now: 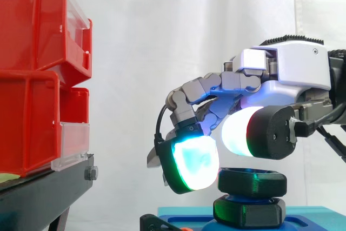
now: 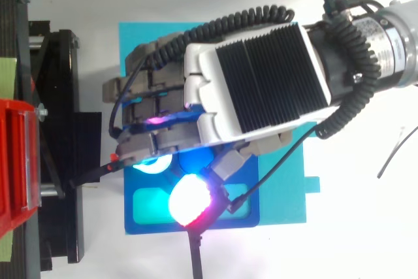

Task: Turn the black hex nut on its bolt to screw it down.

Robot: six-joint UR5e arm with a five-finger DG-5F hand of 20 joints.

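Your hand (image 1: 292, 71) is right over the black plastic hex nut (image 1: 252, 182), but I can't tell if it grips. The nut is just above the black hex base (image 1: 248, 212), so I'd judge few turns are left.

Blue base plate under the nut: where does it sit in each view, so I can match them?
Side view: the blue base plate lies along the bottom edge, right of centre, below the hand.
Top view: the blue base plate lies mid-frame, largely under the hand.
Shared landmark: the red bins at the left edge of both views.
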